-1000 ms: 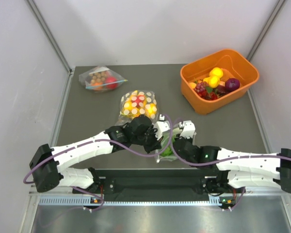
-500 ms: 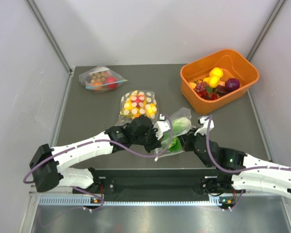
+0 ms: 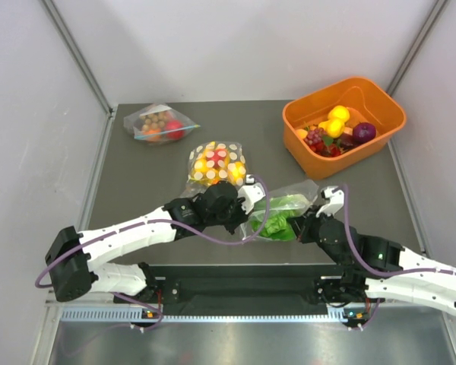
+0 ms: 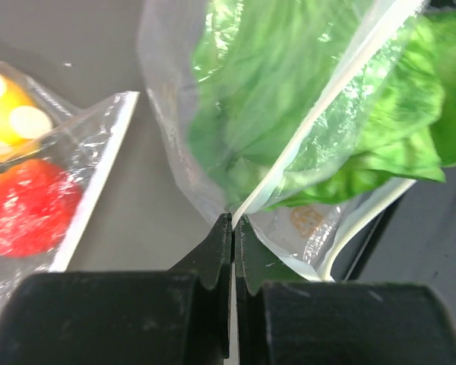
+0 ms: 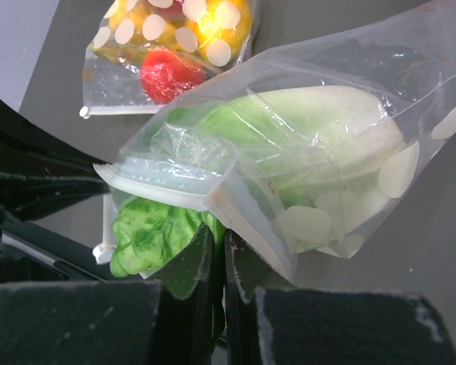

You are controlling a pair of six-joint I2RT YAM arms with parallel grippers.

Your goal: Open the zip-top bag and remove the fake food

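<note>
The zip-top bag (image 3: 292, 204) sits between the arms near the front of the table (image 3: 137, 175), with the left gripper (image 4: 232, 228) clamped on one zip lip and the right gripper (image 5: 219, 245) clamped on the lettuce. The lettuce (image 5: 146, 237) already bulges from the mouth, so pull it out evenly and gently to avoid slipping

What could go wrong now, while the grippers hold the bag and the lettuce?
The left gripper pinches only the thin zip strip of the zip-top bag; it may slip free. The lettuce pokes from the bag's mouth in the right gripper and might drop near the front edge of the table.
</note>
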